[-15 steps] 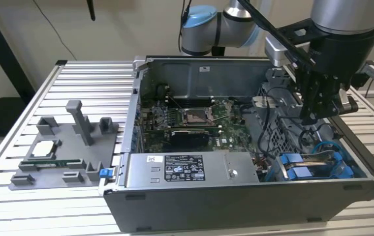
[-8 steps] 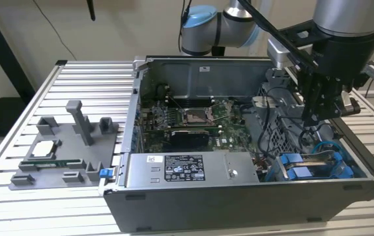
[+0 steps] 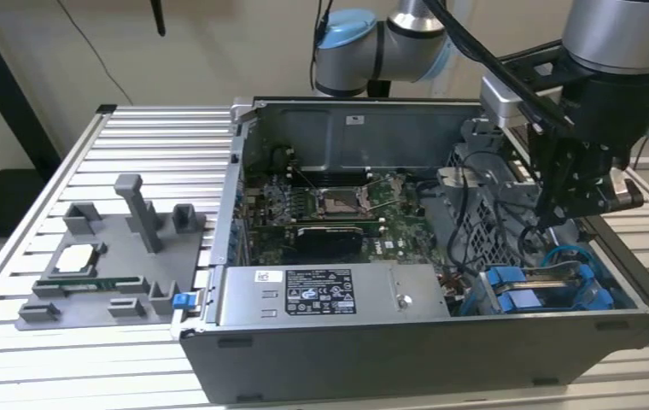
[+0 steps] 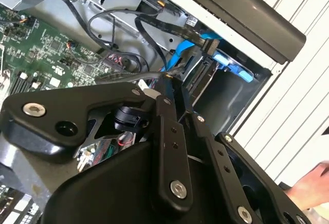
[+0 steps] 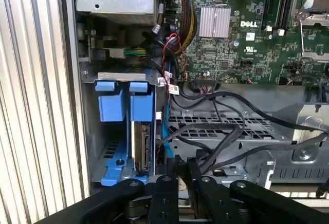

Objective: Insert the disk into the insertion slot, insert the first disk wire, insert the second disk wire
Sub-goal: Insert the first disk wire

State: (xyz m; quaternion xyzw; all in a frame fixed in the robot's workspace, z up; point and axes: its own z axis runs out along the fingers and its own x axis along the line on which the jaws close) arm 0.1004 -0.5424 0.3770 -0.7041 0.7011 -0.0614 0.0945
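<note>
Disk (image 5: pixel 141 149) stands on edge in the insertion slot (image 5: pixel 121 75), held in 1 of 2 blue carriers (image 5: pixel 141 106); the carrier beside it is without a drive. In the exterior view this bay (image 3: pixel 529 295) lies at the near corner of the computer case (image 3: pixel 416 350), on the exterior view's right.

Just beside the disk's bare connector edge, the pincer (image 5: pixel 185 165) has its 2 black fingers (image 5: pixel 177 168) pressed nearly together. A black wire (image 5: pixel 226 142) runs down from the perforated grey cage top into the narrow gap between them, so it appears to be pinched there. In the second wrist view the pincer (image 4: pixel 169 81) points at the same bay, with a blue wire (image 4: pixel 175 54) looping just past its tip. In the exterior view the pincer (image 3: pixel 555 215) hangs over the right side of the case, above the carriers.

Farther left inside the case lie the green motherboard (image 3: pixel 301 213), with its square silver processor socket (image 3: pixel 336 201), and a grey power supply box (image 3: pixel 324 295) along the near wall.

The case rests on a slatted aluminium desk (image 3: pixel 131 137). Well apart on the left sits a grey fixture tray (image 3: pixel 108 256) carrying a processor chip (image 3: pixel 78 258) and a memory stick (image 3: pixel 91 284). A person's hand (image 4: pixel 314 183) shows at the edge of the second wrist view, outside the case.
</note>
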